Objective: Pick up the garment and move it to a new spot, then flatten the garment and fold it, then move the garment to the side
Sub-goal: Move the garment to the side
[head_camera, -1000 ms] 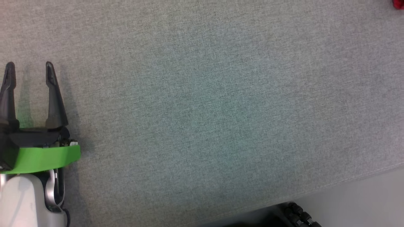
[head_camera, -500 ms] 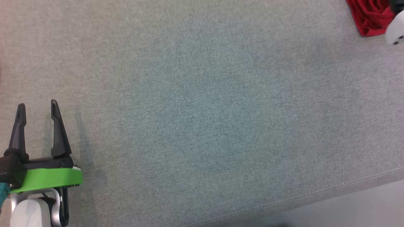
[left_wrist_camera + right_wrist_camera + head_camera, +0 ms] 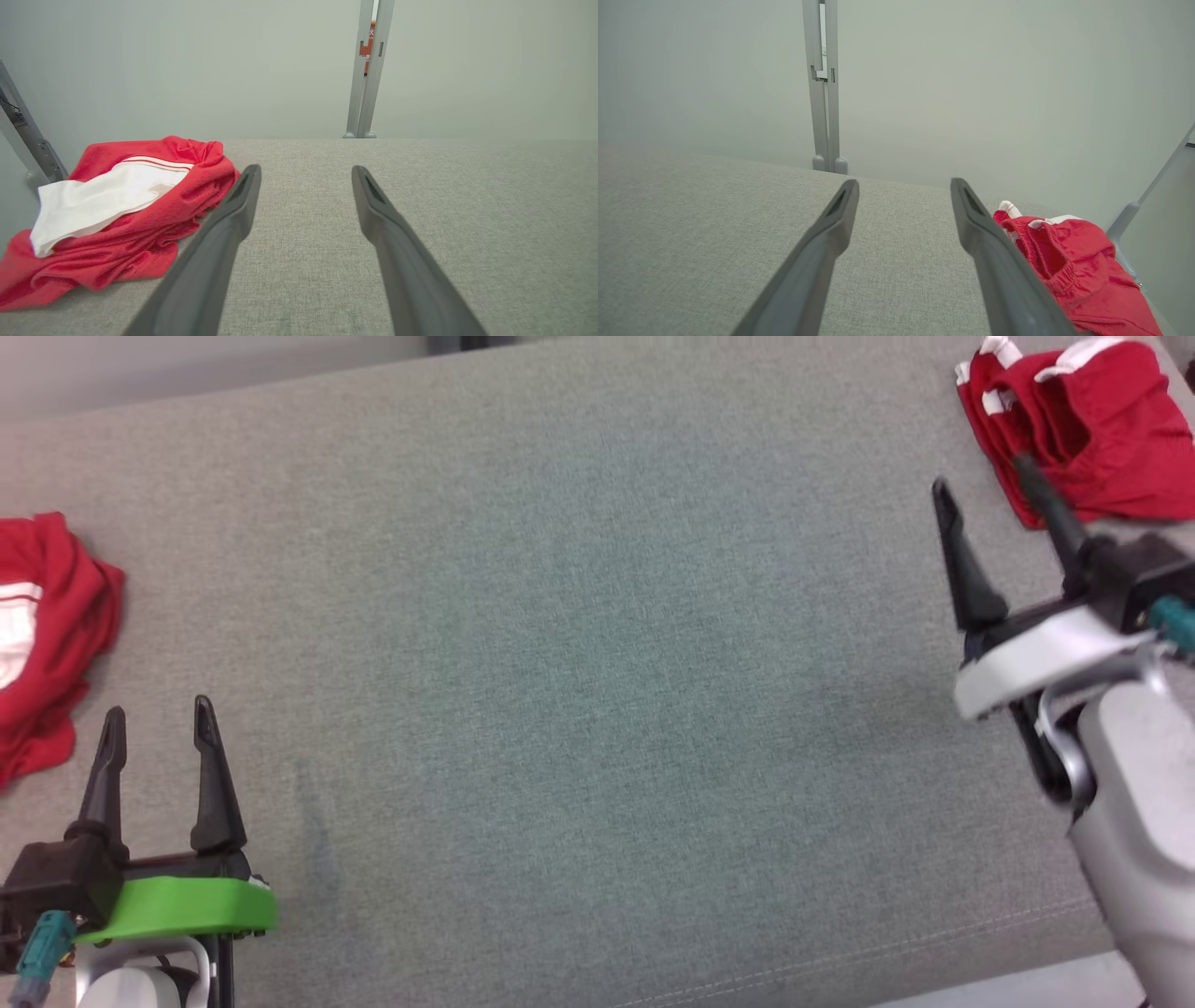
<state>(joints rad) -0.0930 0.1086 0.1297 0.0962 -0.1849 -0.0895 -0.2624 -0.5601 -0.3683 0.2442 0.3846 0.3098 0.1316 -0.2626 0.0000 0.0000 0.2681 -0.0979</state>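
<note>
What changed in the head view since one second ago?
The head camera shifted, bringing the right gripper, the right red garment and the left red garment into view. Nothing was grasped or released. The left gripper stayed open; the grey surface is unchanged.

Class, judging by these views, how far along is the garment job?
Done: nothing yet; the left garment and right garment lie crumpled on the table. In hand: nothing; left gripper and right gripper are empty, jaws apart. Left: pick up, move, flatten, fold, set aside.

Grey fabric surface (image 3: 597, 663), red jersey (image 3: 65, 616), red shorts (image 3: 1111, 439)
</note>
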